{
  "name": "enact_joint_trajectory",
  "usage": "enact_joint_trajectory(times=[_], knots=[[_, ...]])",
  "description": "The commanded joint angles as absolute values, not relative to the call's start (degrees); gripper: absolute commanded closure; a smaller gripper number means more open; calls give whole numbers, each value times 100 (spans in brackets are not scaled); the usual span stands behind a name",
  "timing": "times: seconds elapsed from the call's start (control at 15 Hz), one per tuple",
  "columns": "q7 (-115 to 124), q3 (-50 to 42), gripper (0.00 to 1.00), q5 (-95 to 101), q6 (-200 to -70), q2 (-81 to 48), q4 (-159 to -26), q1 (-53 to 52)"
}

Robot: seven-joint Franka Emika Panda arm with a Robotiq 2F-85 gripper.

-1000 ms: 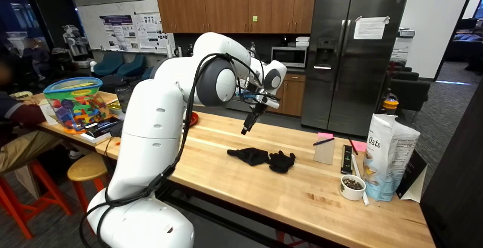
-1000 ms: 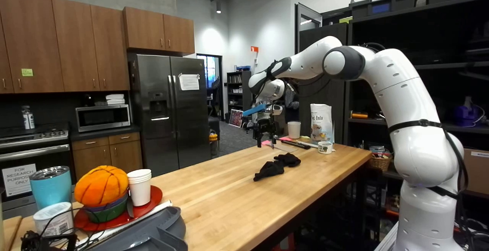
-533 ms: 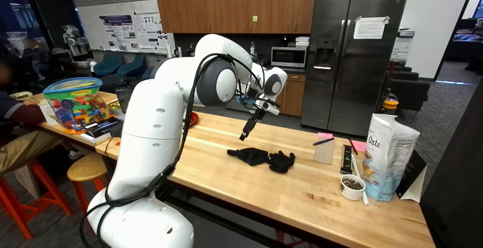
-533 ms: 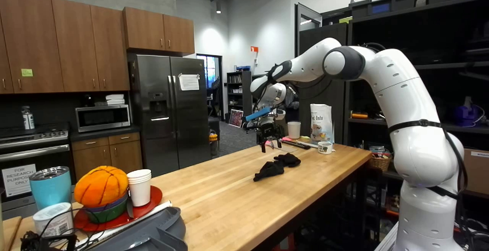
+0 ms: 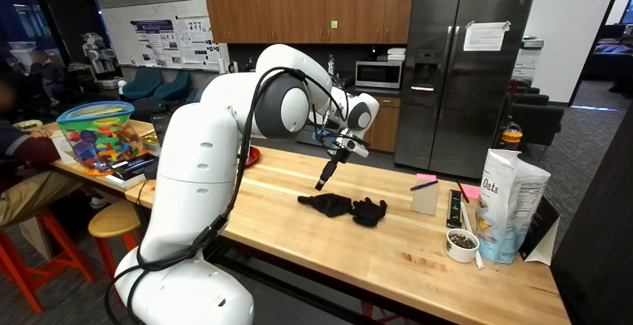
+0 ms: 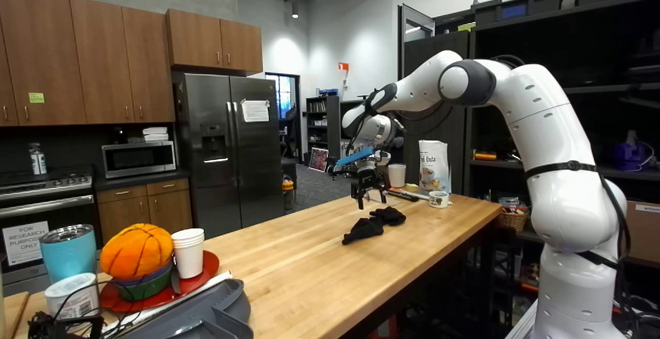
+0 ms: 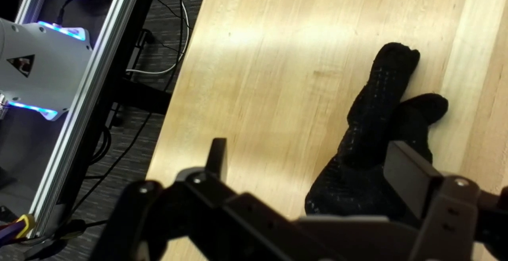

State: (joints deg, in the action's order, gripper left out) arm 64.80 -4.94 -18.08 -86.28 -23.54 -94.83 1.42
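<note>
Gripper (image 7: 307,155), spread wide and holding nothing, hangs at lower middle of the wrist view; at right, crumpled black cloth (image 7: 373,138) lies on the surface (image 7: 468,94). I judge it light, soft, hardly fragile, best pinched across its thick middle.

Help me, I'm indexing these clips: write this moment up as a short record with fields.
Gripper: open, above the wooden table, holding nothing
Nearest thing: black cloth, crumpled on the table; one piece or two, unclear
Wrist view: one finger overlaps the cloth in the picture
Beside the oats bag: white tub of dark bits
Opposite end: red plate with stacked white cups and an orange ball in a green bowl
</note>
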Motion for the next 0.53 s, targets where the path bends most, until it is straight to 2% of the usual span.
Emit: enact_joint_trajectory(times=[0.0, 0.2, 0.47], knots=[[6207, -571, 0, -1874, -8840, -2014, -9964, 252], [6040, -622, 0, -1984, -9051, -2046, -10143, 363], [6256, -717, 0, -2236, -10152, -2103, -10480, 401]])
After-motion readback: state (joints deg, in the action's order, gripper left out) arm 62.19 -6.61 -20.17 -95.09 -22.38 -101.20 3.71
